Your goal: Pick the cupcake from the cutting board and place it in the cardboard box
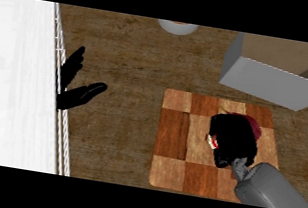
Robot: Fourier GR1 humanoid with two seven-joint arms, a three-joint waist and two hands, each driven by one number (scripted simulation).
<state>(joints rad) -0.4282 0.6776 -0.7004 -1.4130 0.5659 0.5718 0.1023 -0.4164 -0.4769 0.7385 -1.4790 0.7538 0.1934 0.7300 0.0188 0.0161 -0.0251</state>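
Cupcake (255, 127) on cutting board (173, 139), right hand (231, 136) curled round it; left hand (75, 94) open, resting at left.

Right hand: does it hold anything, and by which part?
The right hand is curled round the cupcake over the cutting board, seemingly by its sides; the hand hides most of it.

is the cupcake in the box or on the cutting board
Out of the cardboard box: the cupcake shows red under the right hand, whose fingers curl round it over the cutting board; lifted or resting, cannot tell.
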